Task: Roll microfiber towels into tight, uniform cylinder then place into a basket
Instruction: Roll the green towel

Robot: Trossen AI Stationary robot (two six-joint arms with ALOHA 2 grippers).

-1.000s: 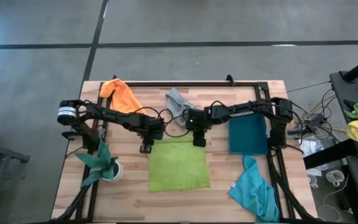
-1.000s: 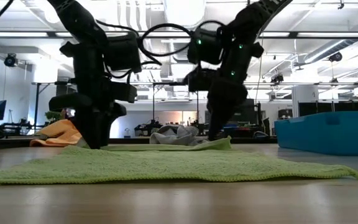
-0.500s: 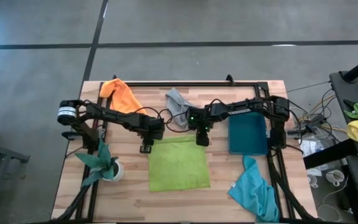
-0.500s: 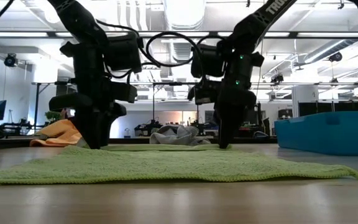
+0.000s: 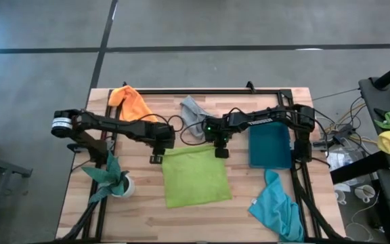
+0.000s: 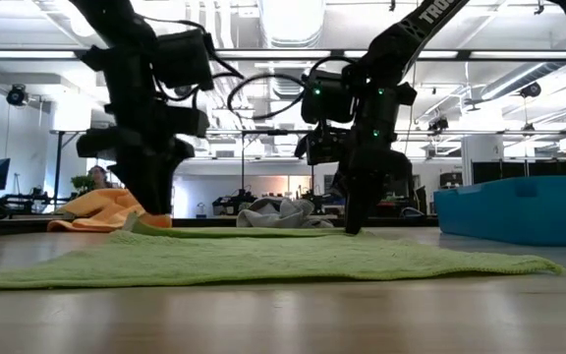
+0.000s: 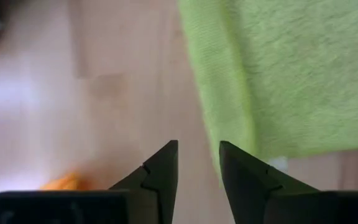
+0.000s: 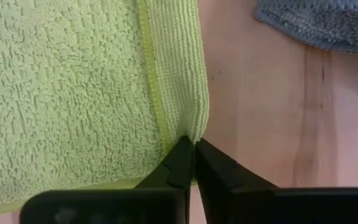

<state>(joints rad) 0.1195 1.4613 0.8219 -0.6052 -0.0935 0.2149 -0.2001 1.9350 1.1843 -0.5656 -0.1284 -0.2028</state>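
At mid-bench, the right tool (image 8: 193, 163) pinched a far corner of the soft, limp lime green towel (image 5: 195, 177), while the left tool (image 7: 197, 171) hung slightly spread beside the other.

Both dark six-joint arms stretched inward from opposite table edges, wrists bent down. Left two-finger gripper (image 7: 197, 167) low over the tabletop — dark fingers (image 7: 163, 165) a narrow gap apart, nothing between them. Right two-finger gripper (image 8: 193, 154) pressed down — fingertips closed together, pinching a cloth corner.
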